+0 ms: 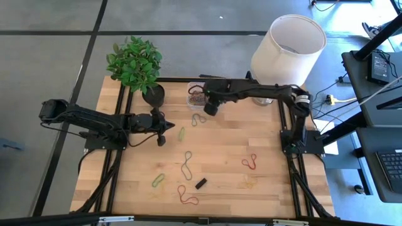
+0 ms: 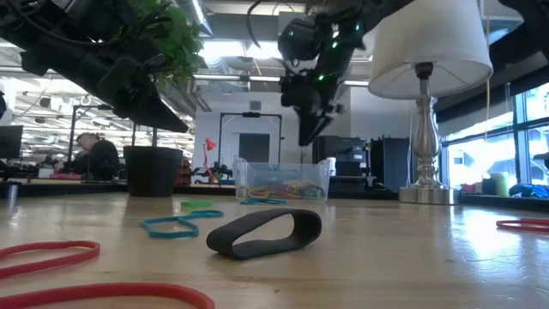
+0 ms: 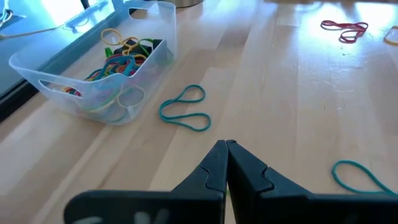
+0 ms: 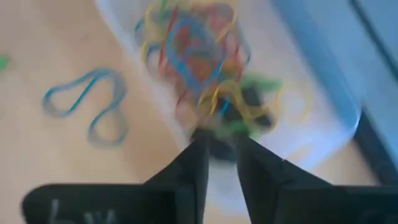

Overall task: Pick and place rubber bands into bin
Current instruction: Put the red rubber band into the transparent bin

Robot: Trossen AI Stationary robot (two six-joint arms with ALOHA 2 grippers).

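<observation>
Up above the bin, which is sitting at the far middle of the table between the plant pot and the lamp, the right gripper is hovering with its fingers parted a little and nothing between them. Coloured rubber bands are lying heaped inside the bin, a blue one is lying just beside it, and others are lying scattered nearer. Left of centre, the left gripper is hanging clenched and empty above the wood.
</observation>
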